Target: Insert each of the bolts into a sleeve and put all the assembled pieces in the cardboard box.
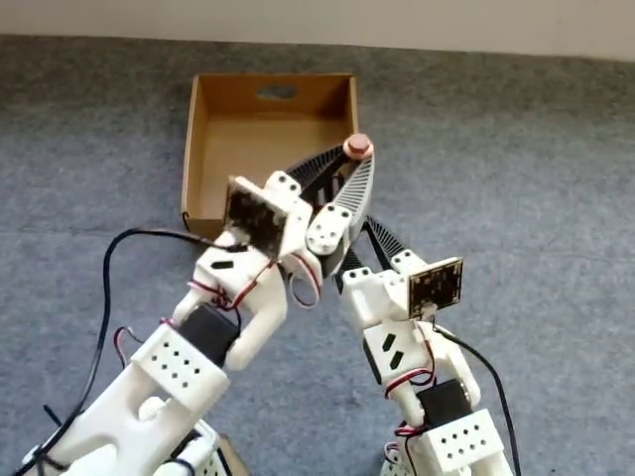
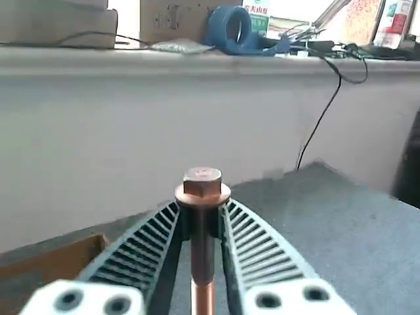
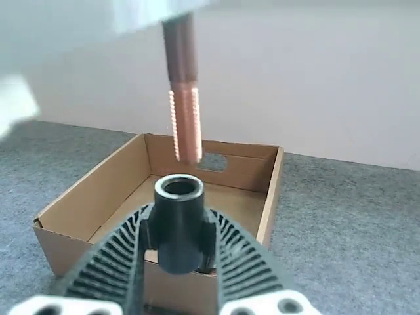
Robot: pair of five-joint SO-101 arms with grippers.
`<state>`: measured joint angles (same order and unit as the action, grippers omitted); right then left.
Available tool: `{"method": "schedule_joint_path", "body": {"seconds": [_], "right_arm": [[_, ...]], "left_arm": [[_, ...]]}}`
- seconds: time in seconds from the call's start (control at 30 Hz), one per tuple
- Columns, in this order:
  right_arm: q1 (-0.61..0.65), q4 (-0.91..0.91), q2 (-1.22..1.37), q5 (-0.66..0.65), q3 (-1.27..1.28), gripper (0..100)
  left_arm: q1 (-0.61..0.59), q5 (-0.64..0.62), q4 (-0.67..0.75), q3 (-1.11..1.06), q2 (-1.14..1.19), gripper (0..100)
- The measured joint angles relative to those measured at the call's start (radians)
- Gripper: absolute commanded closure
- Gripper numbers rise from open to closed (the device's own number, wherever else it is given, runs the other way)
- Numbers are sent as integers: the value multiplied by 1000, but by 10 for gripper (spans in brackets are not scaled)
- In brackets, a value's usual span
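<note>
Fingers (image 2: 147,239) of the left gripper (image 2: 202,211) are clenched on a bolt (image 2: 203,262), one ribbed black pad on each side of the shank just under the head. The bolt is copper-coloured metal with a hexagonal head on a round flange and a smooth, straight shank. In the right wrist view its lower end (image 3: 185,125) is cut with fine threads.

The right gripper (image 3: 179,218) has the same ribbed, wedge-shaped fingers (image 3: 118,256). They grasp a sleeve (image 3: 178,233), a matt black cylinder standing upright with a round open bore. The bolt's threaded tip hangs just over that bore, in line with it and apart from the rim.

Grey carpet (image 1: 516,149) with a short, coarse pile covers the table. The cardboard box (image 1: 248,149) is plain brown, shallow and square. It sits at 12 o'clock on the table in the high view, with an oval handle slot in its far wall. The left arm (image 1: 179,367) comes in from 7 o'clock and the right arm (image 1: 397,327) from 5 o'clock, both made of white plastic. The bolt head (image 1: 357,148) shows at about 3 o'clock of the box, over its side wall. From the right wrist the box (image 3: 243,172) lies just beyond the sleeve.

A pale wall (image 2: 131,131) runs behind the table. It is topped by a ledge (image 2: 197,56) carrying a blue ring (image 2: 230,26) and cables (image 2: 321,111).
</note>
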<state>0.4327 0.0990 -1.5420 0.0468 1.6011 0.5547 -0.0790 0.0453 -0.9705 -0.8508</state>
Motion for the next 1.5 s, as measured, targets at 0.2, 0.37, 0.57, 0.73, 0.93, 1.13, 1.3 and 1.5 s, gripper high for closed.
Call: {"method": "schedule_joint_path", "body": {"seconds": [0.2, 0.37, 0.57, 0.73, 0.93, 1.13, 1.3, 1.5], "right_arm": [[0, -2, -2, 0, 23, 990], [0, -2, 0, 0, 25, 990], [0, -2, 0, 0, 25, 990], [0, -2, 0, 0, 25, 990], [0, -2, 0, 0, 25, 990], [0, -2, 0, 0, 25, 990], [0, -2, 0, 0, 25, 990], [0, -2, 0, 0, 25, 990]], "left_arm": [[0, 0, 0, 6, 32, 990], [0, 0, 0, 6, 34, 990], [0, 0, 0, 6, 41, 990], [0, 0, 0, 6, 43, 990], [-3, 0, 0, -8, 43, 990], [-2, 0, 0, -8, 43, 990], [-2, 0, -12, -17, -12, 990], [0, 0, -103, -20, -104, 990]]}}
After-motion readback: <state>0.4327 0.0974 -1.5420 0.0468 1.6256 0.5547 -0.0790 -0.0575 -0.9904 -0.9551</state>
